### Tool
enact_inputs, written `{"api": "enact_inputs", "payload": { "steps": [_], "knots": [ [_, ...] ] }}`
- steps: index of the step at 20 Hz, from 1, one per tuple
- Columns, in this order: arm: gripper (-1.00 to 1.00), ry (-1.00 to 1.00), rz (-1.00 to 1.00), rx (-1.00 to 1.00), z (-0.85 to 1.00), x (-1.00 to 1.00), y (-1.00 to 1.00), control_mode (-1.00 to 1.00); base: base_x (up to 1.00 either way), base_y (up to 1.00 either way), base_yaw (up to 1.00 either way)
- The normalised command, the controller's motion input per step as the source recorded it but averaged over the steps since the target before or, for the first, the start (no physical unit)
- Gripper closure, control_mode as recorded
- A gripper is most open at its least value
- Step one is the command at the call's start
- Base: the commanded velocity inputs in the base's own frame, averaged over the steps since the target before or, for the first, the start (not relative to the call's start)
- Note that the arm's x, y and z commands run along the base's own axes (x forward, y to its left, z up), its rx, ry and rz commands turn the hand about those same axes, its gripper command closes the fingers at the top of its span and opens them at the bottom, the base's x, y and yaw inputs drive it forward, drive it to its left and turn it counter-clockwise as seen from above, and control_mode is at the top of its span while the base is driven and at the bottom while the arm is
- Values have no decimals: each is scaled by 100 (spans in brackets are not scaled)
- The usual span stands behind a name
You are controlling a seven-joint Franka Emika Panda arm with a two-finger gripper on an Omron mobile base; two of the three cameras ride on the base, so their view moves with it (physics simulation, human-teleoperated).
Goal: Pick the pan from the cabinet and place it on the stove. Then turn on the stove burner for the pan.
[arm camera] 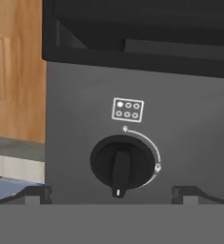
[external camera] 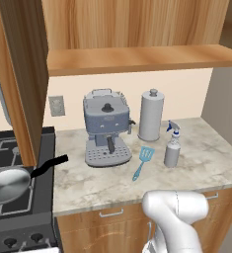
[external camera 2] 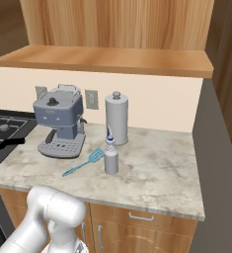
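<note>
Round, shallow, shiny steel pan (external camera: pixel 8 184) seated on the black grid grates of the stove (external camera: pixel 19 217), thin black handle reaching out over the mottled stone counter (external camera: pixel 201 153) toward the grey-blue coffee machine (external camera: pixel 106 127). Gripper (arm camera: pixel 114 199) spread wide and empty, dark finger tips (arm camera: pixel 37 193) flanking a round black knob (arm camera: pixel 119 164) on the matte grey front panel, close but apparently apart. Knob's raised bar near vertical, white dot at the lower end, six-dot burner diagram above.

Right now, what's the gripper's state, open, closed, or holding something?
Gripper: open, holding nothing; its fingers stand wide apart to either side of a black stove knob, not touching it.
</note>
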Motion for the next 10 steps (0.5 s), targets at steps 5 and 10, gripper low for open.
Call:
{"api": "enact_inputs", "payload": {
  "steps": [5,10],
  "knots": [
    [-100,0,0,0,-5,17,0,-100,0,0,0],
    [-100,0,0,0,-15,16,4,-100,0,0,0]
  ]
}}
